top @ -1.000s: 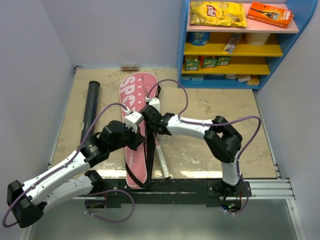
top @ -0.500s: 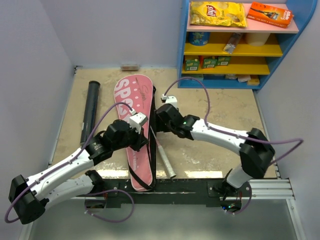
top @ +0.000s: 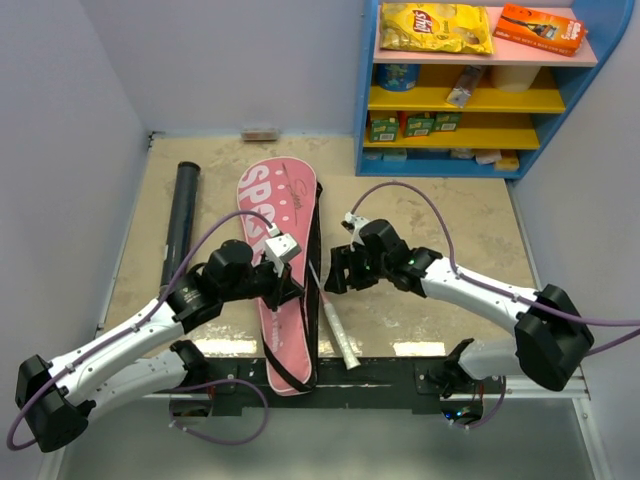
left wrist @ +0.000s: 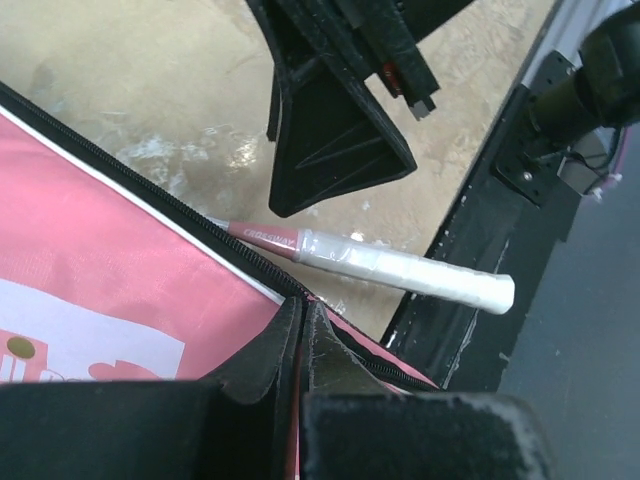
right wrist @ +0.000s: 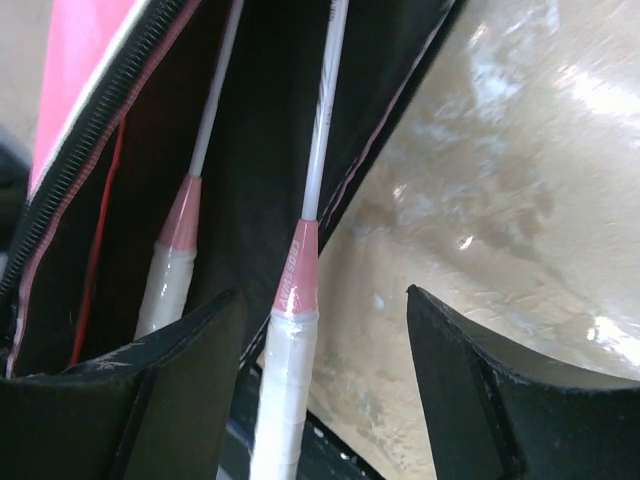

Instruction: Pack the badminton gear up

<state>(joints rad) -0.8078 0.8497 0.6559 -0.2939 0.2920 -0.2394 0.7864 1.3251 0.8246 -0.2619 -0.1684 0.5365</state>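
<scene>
Two fingers of the right pincer (right wrist: 320, 300) stand spread, with one racket handle (right wrist: 285, 370) lying between them ungripped, its thin shaft running into the open pink bag (top: 283, 195); a second racket handle (right wrist: 163, 285) lies inside the bag's mouth beside it. The left pincer (left wrist: 300, 312) is pressed together on the bag's zip edge. The black tube (top: 182, 215) lies well apart, left of the bag.

Two rackets (right wrist: 296, 272) lie partly inside the unzipped pink bag (top: 272, 195).
</scene>
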